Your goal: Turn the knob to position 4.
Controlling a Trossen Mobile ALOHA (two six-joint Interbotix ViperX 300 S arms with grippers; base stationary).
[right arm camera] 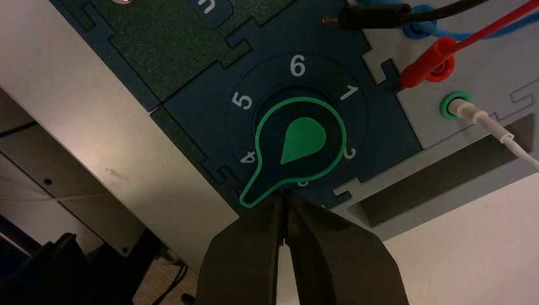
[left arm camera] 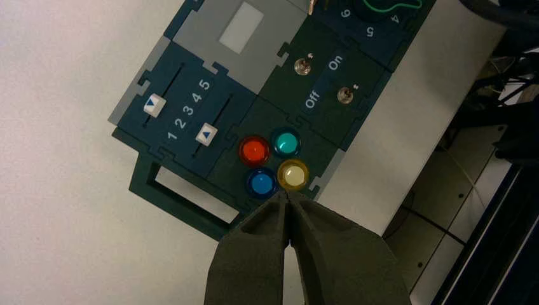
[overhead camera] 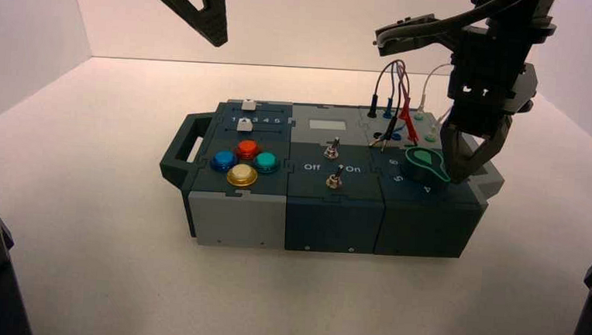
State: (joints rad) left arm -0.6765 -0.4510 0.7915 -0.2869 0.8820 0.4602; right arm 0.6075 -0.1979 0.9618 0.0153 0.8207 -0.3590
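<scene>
The green teardrop knob (right arm camera: 300,141) sits on the dark teal dial at the box's right end (overhead camera: 425,161). Its pointed tip lies between the printed 4 (right arm camera: 248,159) and the partly hidden 3, nearer the 4. My right gripper (right arm camera: 284,196) is shut, its tips right at the knob's rim beside the pointer tip; in the high view it (overhead camera: 457,173) stands just right of the knob. My left gripper (overhead camera: 208,26) is shut and empty, held high above the box's left end; its wrist view shows it (left arm camera: 287,196) over the coloured buttons.
Red, blue, black and white wires (overhead camera: 401,116) are plugged in behind the knob. Two toggle switches (overhead camera: 332,163) stand on the middle block. Four round buttons (overhead camera: 244,163) and two sliders (left arm camera: 181,117) are on the left block, with a handle (overhead camera: 181,149) at its end.
</scene>
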